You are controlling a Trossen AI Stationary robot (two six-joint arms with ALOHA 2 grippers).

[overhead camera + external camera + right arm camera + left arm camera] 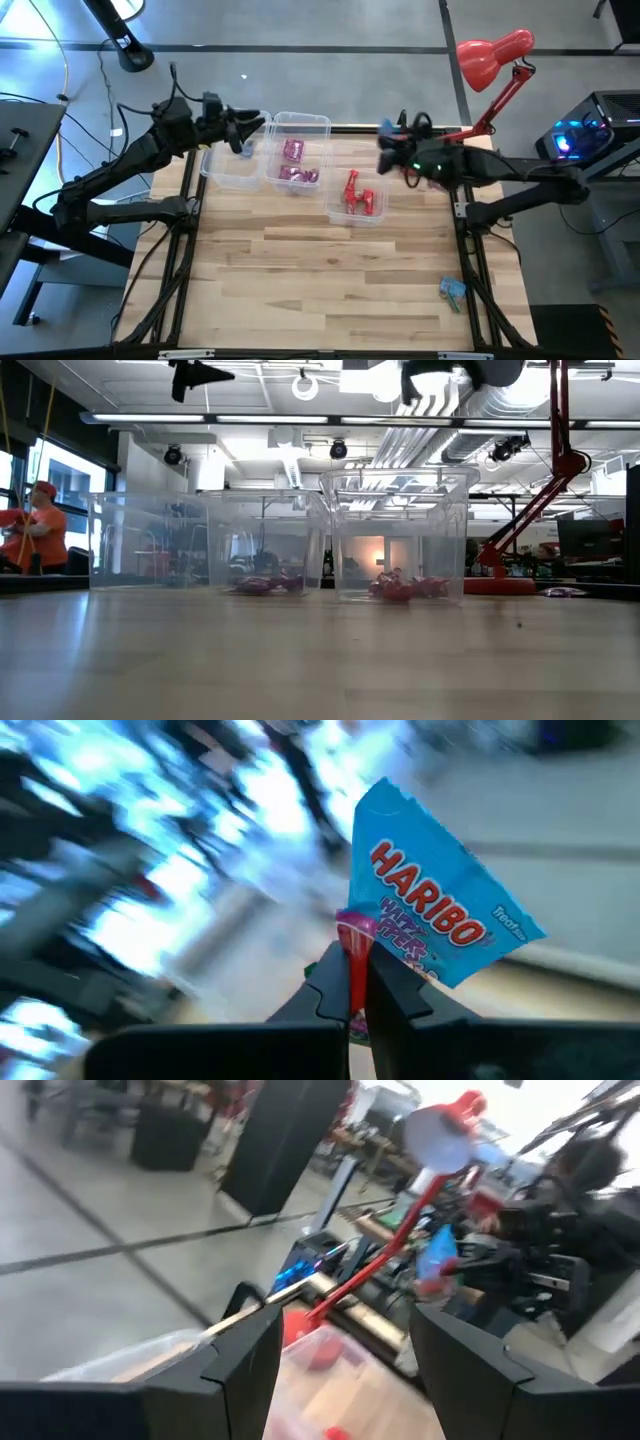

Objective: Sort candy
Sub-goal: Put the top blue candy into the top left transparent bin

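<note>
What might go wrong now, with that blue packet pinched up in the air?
The right gripper holds the blue packet only by its edge, so it might slip or land in the wrong bin. The left gripper, open, hangs over the left bin; if that bin is the blue one's target, the arms could bump. One blue candy lies far off near the table's front edge and may get missed.

An open-plan lab: exposed ceiling ducts [560, 405], concrete floor [330, 25].
</note>
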